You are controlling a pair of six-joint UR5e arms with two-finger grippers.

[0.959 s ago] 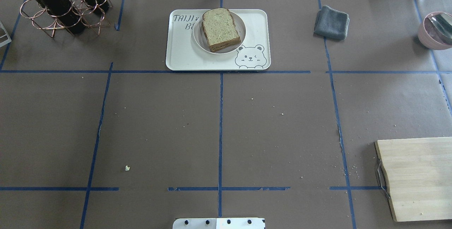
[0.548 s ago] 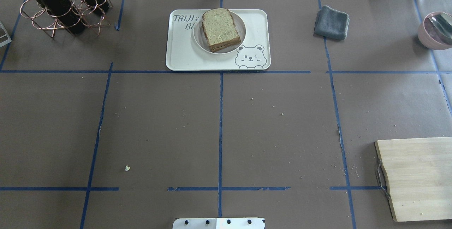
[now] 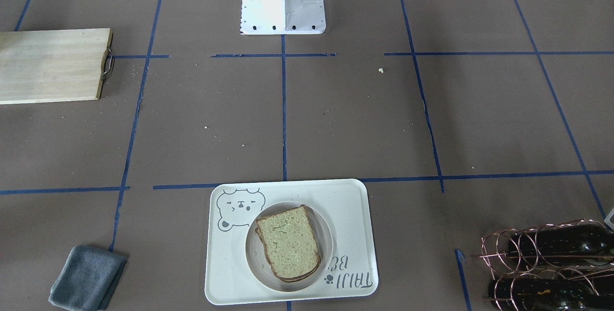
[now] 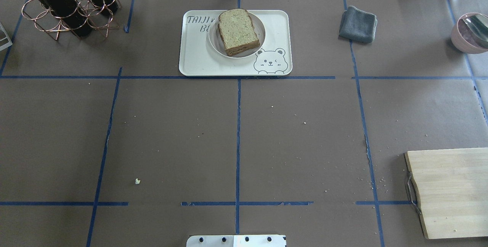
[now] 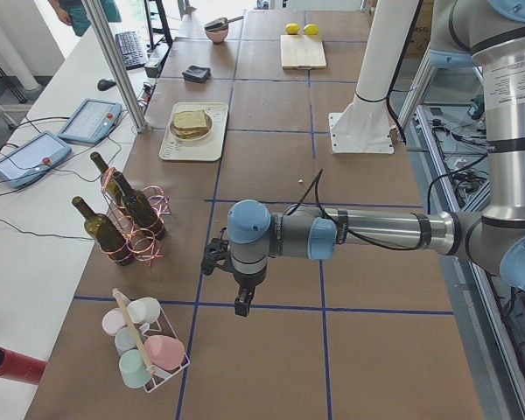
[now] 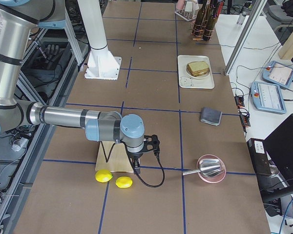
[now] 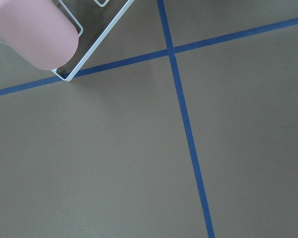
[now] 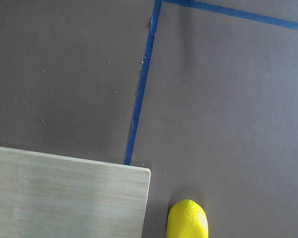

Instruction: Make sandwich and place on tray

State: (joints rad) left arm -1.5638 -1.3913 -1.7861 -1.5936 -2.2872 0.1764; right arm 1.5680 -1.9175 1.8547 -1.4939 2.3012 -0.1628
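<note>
The sandwich (image 4: 238, 31), two stacked slices of tan, greenish bread with dark crust, lies on a small round white plate (image 4: 213, 43) on the cream tray (image 4: 194, 56) with the bear drawing, at the table's far middle. It also shows in the front-facing view (image 3: 288, 246) on the tray (image 3: 352, 210). The egg is hidden. My left gripper (image 5: 242, 302) shows only in the exterior left view, low over bare table near a cup rack; I cannot tell its state. My right gripper (image 6: 136, 165) shows only in the exterior right view, over the wooden board's corner; I cannot tell its state.
Wine bottles in a copper rack (image 4: 65, 7) stand at the far left. A grey cloth (image 4: 358, 24) and a pink bowl with a spoon (image 4: 471, 33) are at the far right. The wooden board (image 4: 453, 191) is near right, with two lemons (image 6: 103, 176) beside it. Cups stand in a wire rack (image 5: 144, 350).
</note>
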